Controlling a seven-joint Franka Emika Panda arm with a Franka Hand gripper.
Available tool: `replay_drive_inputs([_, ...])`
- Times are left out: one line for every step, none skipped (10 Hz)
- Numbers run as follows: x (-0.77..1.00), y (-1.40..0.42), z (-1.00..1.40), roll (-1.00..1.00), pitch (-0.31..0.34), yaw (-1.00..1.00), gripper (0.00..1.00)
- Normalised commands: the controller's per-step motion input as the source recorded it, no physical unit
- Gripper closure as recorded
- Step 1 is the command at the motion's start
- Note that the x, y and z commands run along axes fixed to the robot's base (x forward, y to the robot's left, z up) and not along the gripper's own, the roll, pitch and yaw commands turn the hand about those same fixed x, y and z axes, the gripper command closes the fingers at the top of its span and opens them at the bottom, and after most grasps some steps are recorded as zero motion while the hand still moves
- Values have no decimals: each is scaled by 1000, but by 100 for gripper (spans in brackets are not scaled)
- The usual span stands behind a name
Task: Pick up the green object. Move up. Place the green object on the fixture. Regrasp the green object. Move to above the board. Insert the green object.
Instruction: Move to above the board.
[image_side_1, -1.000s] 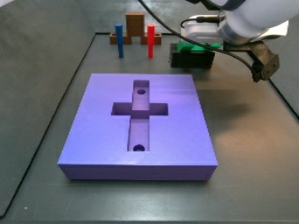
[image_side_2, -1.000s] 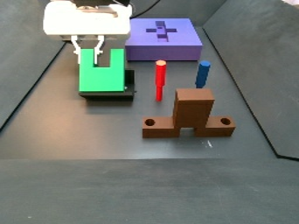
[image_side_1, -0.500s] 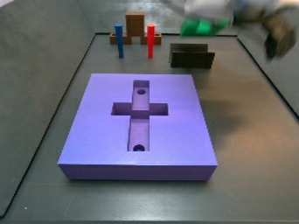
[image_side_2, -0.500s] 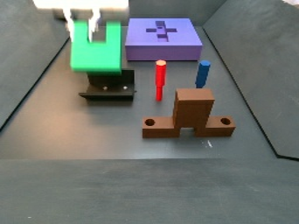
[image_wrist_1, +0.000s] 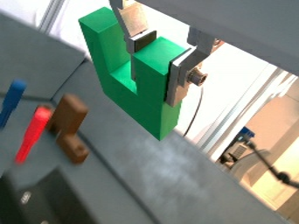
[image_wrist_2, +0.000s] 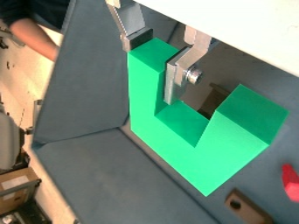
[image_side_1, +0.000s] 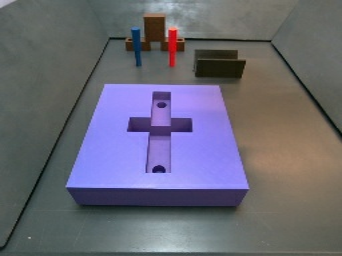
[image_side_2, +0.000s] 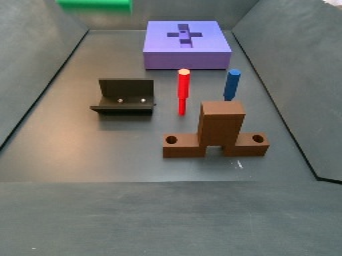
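In both wrist views my gripper (image_wrist_1: 162, 48) (image_wrist_2: 158, 48) is shut on one arm of the bright green U-shaped object (image_wrist_1: 128, 79) (image_wrist_2: 187, 131), high above the floor. In a side view only the object's lower edge (image_side_2: 94, 4) shows at the top of the frame, and the gripper is out of view. The dark fixture (image_side_1: 219, 64) (image_side_2: 124, 98) stands bare on the floor. The purple board (image_side_1: 201, 150) (image_side_2: 167, 45) lies flat with its cross-shaped recess and two round holes open.
A red peg (image_side_1: 173, 44) (image_side_2: 183, 90) and a blue peg (image_side_1: 135, 47) (image_side_2: 231, 84) stand upright near the fixture. An orange-brown block (image_side_1: 155, 28) (image_side_2: 221, 130) stands beyond them. Dark walls ring the floor.
My gripper has risen straight up with the green object, lifting it off the fixture and out of the side views. The fixture now stands empty.
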Motion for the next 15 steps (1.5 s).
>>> replay_drive_inputs([45,-6,338,7,117,40,100])
replay_drive_inputs([57,-13,214,15,118,53,100])
replay_drive_inputs([-1295,-1400,288,-1000,100,-42,100])
replay_drive_inputs([-1318,-1400,284,-1000,84,-39,100])
replay_drive_inputs([-1400,-1372,293,-1000,47,-27,100])
replay_drive_inputs([-1400,-1311,254,-1000,32,-16,100])
replay_drive_inputs([-1400,-1309,261,-1000,31,-12,100])
replay_drive_inputs([-1400,-1299,255,-1000,27,-6,100])
replay_drive_inputs([-749,-668,122,-1000,27,-5,100])
replay_drive_inputs([-396,-321,51,-1000,28,0,100])
replay_drive_inputs([-188,-143,17,-1000,35,-5,100])
replay_drive_inputs([-103,-51,9,-1000,23,-6,100])
replay_drive_inputs([-86,-26,-3,-956,12,-6,100])
replay_drive_inputs([-69,13,5,-657,-13,-6,100])
replay_drive_inputs([-61,11,-3,-389,-29,-3,100])
